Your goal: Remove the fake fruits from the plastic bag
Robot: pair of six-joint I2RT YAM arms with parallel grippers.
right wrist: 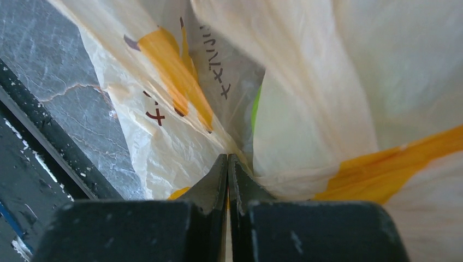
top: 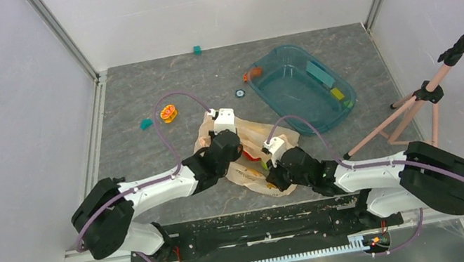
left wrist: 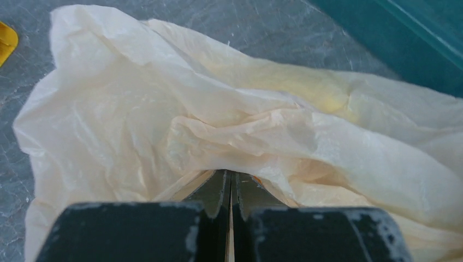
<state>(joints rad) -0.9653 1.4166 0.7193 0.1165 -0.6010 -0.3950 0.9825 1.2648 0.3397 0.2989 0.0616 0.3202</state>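
Now 1 bag (top: 251, 133), pinched by L tool (left wrist: 230, 176), R tool (right wrist: 227, 159)

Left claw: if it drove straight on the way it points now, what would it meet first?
The plastic bag: the left claw is shut on a fold, with more crumpled film directly ahead. A yellowish shape inside lies beyond, depth unclear.

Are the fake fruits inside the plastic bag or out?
Inside, at least partly: red and green fruits show at the mouth of the plastic bag; green shows through its film.
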